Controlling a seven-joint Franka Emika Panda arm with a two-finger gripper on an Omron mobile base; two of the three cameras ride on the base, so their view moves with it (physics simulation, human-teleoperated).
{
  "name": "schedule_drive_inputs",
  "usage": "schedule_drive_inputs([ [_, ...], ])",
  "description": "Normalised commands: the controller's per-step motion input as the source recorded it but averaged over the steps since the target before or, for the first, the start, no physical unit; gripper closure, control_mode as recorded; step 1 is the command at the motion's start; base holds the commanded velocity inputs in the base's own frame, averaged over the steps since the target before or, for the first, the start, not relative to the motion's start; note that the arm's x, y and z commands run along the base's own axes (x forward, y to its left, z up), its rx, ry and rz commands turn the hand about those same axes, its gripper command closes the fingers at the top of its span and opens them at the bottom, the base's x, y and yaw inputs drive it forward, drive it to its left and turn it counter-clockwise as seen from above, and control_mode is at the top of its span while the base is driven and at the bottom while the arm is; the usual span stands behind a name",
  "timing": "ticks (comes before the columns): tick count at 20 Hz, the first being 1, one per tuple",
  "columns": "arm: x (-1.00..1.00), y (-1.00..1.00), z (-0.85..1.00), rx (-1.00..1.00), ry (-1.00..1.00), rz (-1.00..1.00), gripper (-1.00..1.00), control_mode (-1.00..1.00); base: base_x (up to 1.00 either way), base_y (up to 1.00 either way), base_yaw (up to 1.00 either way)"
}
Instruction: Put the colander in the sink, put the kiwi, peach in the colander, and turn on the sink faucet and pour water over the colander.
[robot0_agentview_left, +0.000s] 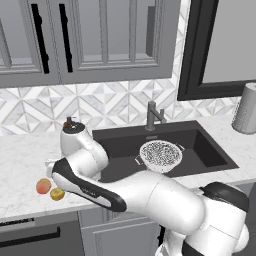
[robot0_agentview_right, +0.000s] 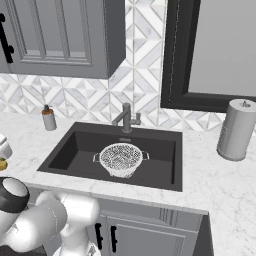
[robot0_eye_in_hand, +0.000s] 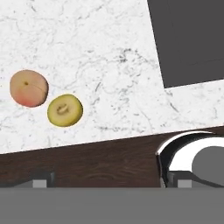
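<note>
The gripper hung above the marble counter with its jaws spread wide and nothing between them; its two finger tips barely rose into the bottom of the hand view, and they touched nothing. Below it on the counter lay the peach and, just beside it, the kiwi, the two close together but seemingly not touching, both well left of the dark corner of the sink. From the left base view the same pair sat near the counter's front edge, the peach just left of the kiwi, with the arm's forearm stretched out over the counter to their right. Farther out, the sink held the colander, upright on the basin floor toward the middle, its mesh bowl holding no fruit. The sink faucet stood at the back rim behind the colander. A soap pump bottle stood on the counter left of the sink, and a grey cylinder stood on the counter to its right.
</note>
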Motion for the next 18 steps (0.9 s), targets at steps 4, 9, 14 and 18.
schedule_drive_inputs([
  [4, 0.12, 0.46, -0.17, 0.0, 0.08, 0.16, -1.0, -1.0, 0.0, 0.0, 0.0],
  [9, 0.3, 0.4, -0.19, 0.0, 0.07, 0.09, -1.0, -1.0, 0.0, 0.0, 0.0],
  [14, 0.22, 0.08, -0.15, 0.0, 0.13, 0.04, -1.0, -1.0, 0.0, 0.0, 0.0],
  [18, 0.03, 0.09, -0.31, 0.0, 0.07, 0.06, -1.0, -1.0, 0.0, 0.0, 0.0],
])
